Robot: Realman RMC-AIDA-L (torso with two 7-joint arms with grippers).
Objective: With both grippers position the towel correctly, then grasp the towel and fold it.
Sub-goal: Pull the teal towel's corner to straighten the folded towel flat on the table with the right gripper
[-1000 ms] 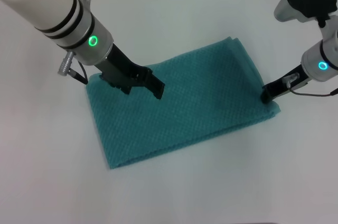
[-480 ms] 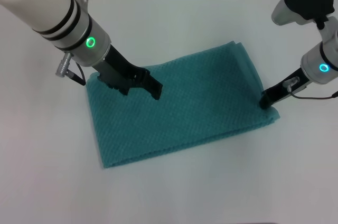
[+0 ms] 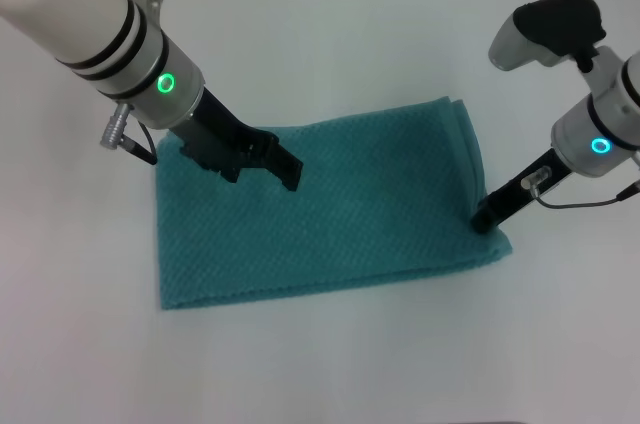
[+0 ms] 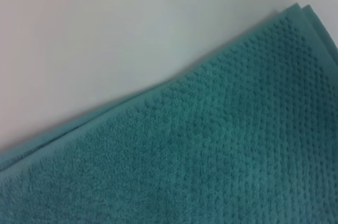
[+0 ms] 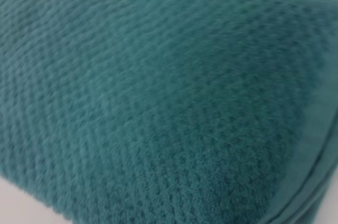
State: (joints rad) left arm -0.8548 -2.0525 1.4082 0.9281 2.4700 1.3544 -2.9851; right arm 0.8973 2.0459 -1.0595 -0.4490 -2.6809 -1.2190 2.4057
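Teal blue-green waffle-weave towel (image 3: 330, 209) lies flat on white tabletop (image 3: 330, 34), roughly centre of head view, long side running left-right w/ slight tilt: right end sits farther from robot than left end. Layered edges show at right end, where two or three plies stack up.

Left claw (image 3: 288, 172), black, on thick white arm w/ black bands and green ring, is over towel's far-left part, tips pointing toward towel's middle. Tips look over or on the fabric; contact can't be confirmed. This claw is parted wide. A small silver connector and a black cable hang off the arm near towel's far-left corner.

Right claw (image 3: 484, 219), slim and black, on white arm w/ cyan ring, is down at towel's right edge near the close-right corner, tip touching the cloth edge. Fingers read as one narrow dark tip, so can't tell if it's parted, closed or pinching the fabric.

Left wrist view: waffle texture of the towel (image 4: 211, 155) fills most of frame, w/ doubled hem along bare white tabletop; no fingers seen. Right wrist view: close on towel (image 5: 158, 102) surface, smooth border strip and stacked edge at one side; no fingers seen either.
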